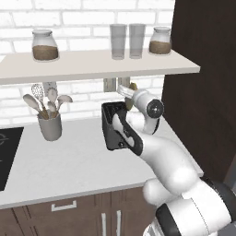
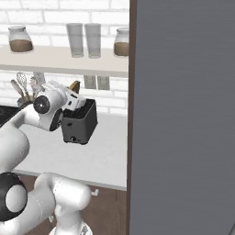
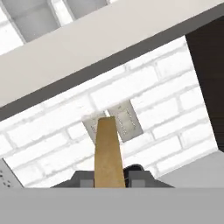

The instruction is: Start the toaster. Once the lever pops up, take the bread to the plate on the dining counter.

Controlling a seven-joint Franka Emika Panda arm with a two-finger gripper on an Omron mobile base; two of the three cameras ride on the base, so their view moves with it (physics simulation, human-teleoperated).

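The dark grey toaster (image 1: 109,129) (image 2: 81,120) stands on the white kitchen counter against the brick wall. My gripper (image 1: 129,94) (image 2: 72,93) (image 3: 110,182) hovers just above its top, under the shelf, shut on the bread (image 1: 132,87) (image 2: 75,86) (image 3: 107,153). The tan-brown slice stands on edge between the fingertips, lifted out of the slots. In the hand view it rises in front of the wall outlets. The plate and the dining counter are out of view.
A white shelf (image 1: 92,64) (image 2: 69,62) with jars and two glasses hangs close overhead. A grey utensil cup (image 1: 50,125) stands left of the toaster, a black cooktop (image 1: 7,152) further left. A tall dark cabinet (image 1: 203,83) (image 2: 183,114) walls off the right side.
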